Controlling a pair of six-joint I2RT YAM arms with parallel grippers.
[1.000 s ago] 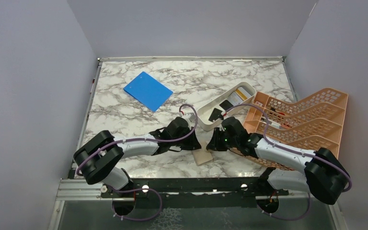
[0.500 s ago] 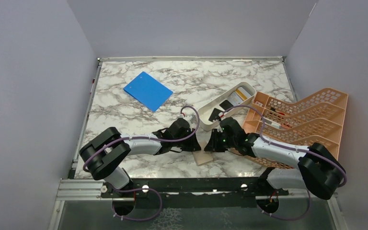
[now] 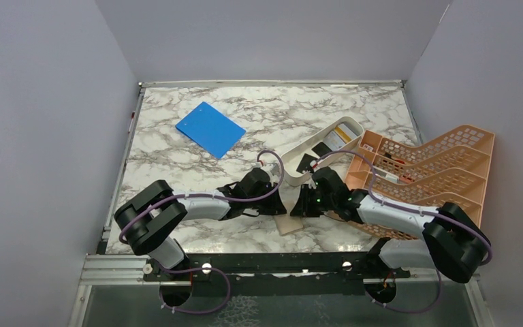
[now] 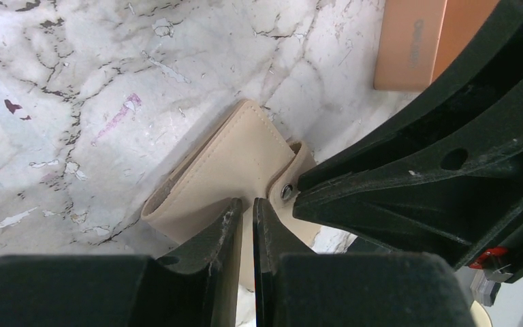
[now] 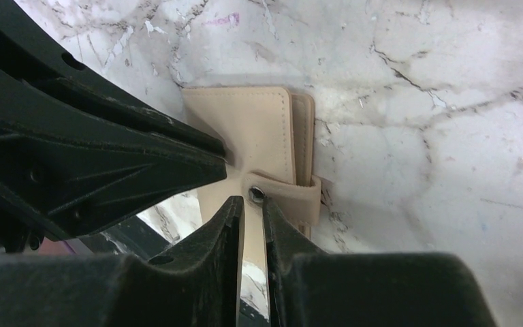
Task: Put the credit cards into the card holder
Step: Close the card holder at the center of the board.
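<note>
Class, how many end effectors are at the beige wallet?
2: the left end effector meets the card holder from the left, the right end effector from the right. None hidden.

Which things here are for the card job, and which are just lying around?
For the job:
- card holder
- credit cards

Just lying about:
- white tray (the cards sit in it)
- blue board
- orange rack

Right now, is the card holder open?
No, the card holder lies folded shut on the table, its snap strap wrapped over the edge.
</note>
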